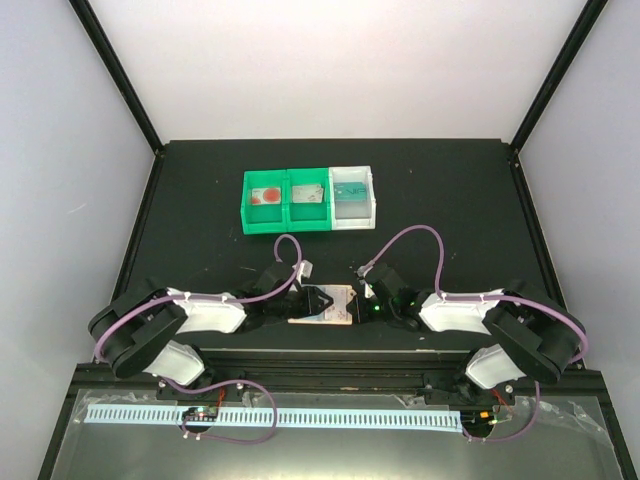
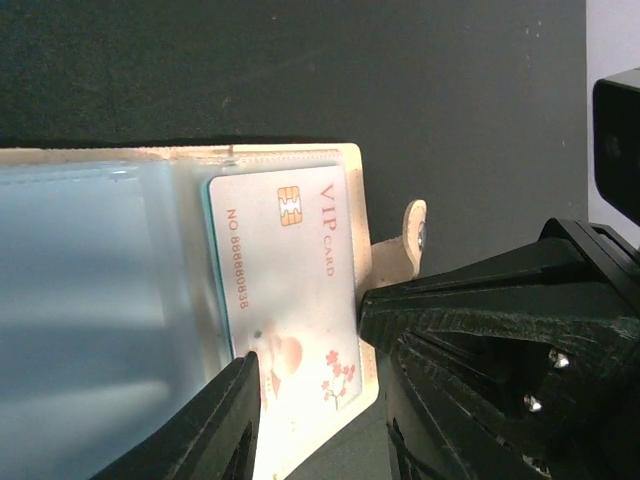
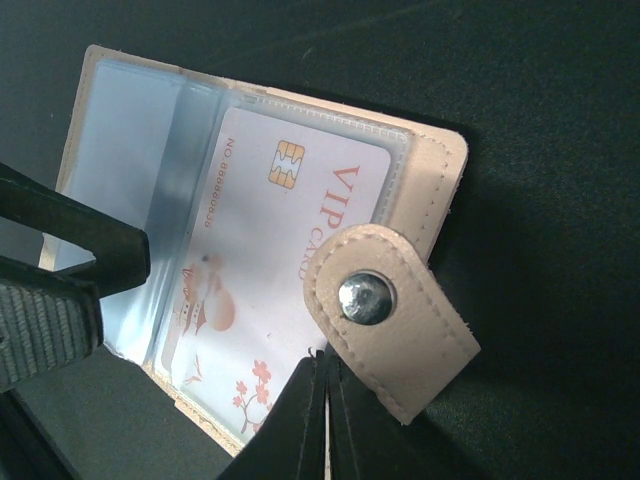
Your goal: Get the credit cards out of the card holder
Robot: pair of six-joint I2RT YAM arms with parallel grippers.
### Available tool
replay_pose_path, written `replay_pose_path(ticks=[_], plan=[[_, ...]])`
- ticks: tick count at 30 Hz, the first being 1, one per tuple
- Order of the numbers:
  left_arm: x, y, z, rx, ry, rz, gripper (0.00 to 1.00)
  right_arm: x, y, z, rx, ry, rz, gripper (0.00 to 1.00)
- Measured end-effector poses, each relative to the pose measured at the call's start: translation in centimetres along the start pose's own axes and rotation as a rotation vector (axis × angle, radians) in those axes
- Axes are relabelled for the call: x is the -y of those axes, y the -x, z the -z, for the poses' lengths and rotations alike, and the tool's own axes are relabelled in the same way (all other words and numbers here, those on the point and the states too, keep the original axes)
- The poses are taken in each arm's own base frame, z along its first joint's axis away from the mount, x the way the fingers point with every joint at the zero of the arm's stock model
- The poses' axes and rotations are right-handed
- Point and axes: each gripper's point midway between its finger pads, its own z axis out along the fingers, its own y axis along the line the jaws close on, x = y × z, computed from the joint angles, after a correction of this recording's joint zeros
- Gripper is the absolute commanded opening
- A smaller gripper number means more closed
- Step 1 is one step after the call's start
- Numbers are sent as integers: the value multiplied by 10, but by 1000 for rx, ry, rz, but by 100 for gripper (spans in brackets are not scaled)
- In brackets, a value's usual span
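**Operator:** The holder?

**Legend:** Top view: your card holder (image 1: pixel 338 308) lies open near the front edge of the table (image 1: pixel 200 190), between the two grippers. Wrist views: tan cover, clear sleeves (image 2: pixel 90 290) inside, and the snap tab (image 3: pixel 395 320) bent up towards the right camera.

**Operator:** The cards?

**Legend:** A white VIP card (image 2: pixel 290 280) with a gold chip and pink blossoms sits in the sleeve nearest the tab. Farther back, well apart from the holder, you have a green bin (image 1: pixel 285 226). It has a white-and-red card (image 1: pixel 266 196) in its left compartment and a grey card (image 1: pixel 309 193) in its right. A teal card (image 1: pixel 350 190) lies in the white bin (image 1: pixel 353 224), just beside the green one on the right.

**Operator:** Left claw?

**Legend:** Your left gripper (image 3: pixel 118 288) has its fingers parted, set about the sleeve side of the holder. One finger (image 2: pixel 215 425) overlaps the lower corner of the VIP card's sleeve. You cannot tell from these views whether it presses on anything.

**Operator:** Right claw?

**Legend:** Your right gripper (image 3: pixel 324 378) has its fingers drawn together, with only a hairline slit between them. The tips meet the holder's edge just under the snap tab. Whether anything is nipped in that slit is hidden.
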Motion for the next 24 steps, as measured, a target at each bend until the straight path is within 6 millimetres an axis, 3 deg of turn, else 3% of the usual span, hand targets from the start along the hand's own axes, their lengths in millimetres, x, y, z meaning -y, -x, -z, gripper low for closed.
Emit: replay_pose_path(ticks=[11, 24], plan=[[-10, -3, -8, -21, 36, 12, 37, 0, 0, 0, 1, 2, 0, 3], [-2, -4, -10, -25, 6, 23, 34, 0, 0, 0, 2, 3, 1, 3]])
